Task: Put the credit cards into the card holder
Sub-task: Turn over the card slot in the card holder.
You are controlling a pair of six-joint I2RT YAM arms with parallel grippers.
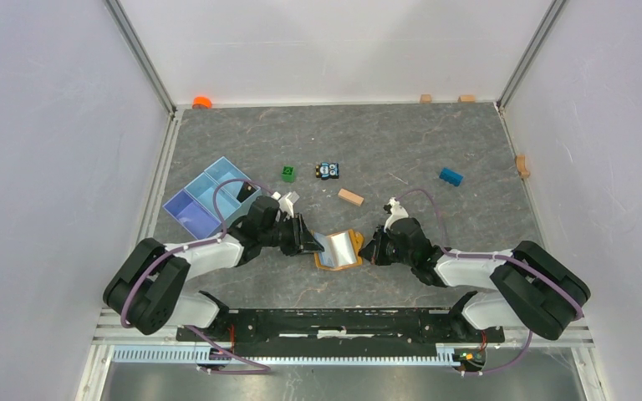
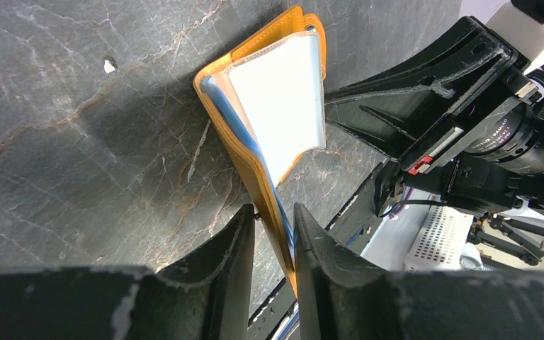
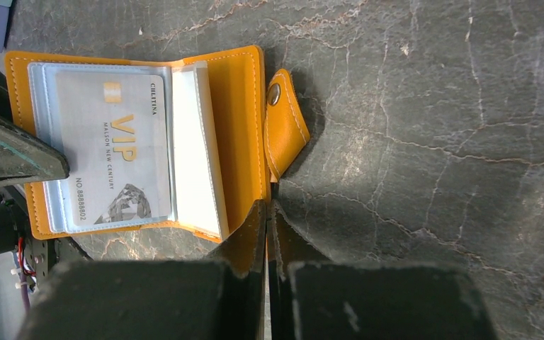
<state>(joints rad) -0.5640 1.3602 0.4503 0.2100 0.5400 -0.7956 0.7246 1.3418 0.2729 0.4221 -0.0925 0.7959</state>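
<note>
The card holder (image 1: pixel 340 251) lies open like a book between my two grippers, orange outside (image 3: pixel 237 106) with pale pockets inside. A pale blue-grey credit card (image 3: pixel 110 149) printed "VIP" sits in its left clear pocket; in the left wrist view its light blue edge (image 2: pixel 244 131) shows along the orange cover (image 2: pixel 255 180). My left gripper (image 2: pixel 275 211) (image 1: pixel 308 242) is partly open around the left cover's edge. On the opposite side, my right gripper (image 3: pixel 269 207) (image 1: pixel 374 247) pinches the right cover's edge, just below the snap tab (image 3: pixel 283 120).
A light blue divided tray (image 1: pixel 209 196) stands behind the left arm, with a dark object (image 1: pixel 247 190) in one compartment. Behind the wallet lie a green block (image 1: pixel 288 173), a small toy, a wooden block (image 1: pixel 350 197) and a blue block (image 1: pixel 450 176).
</note>
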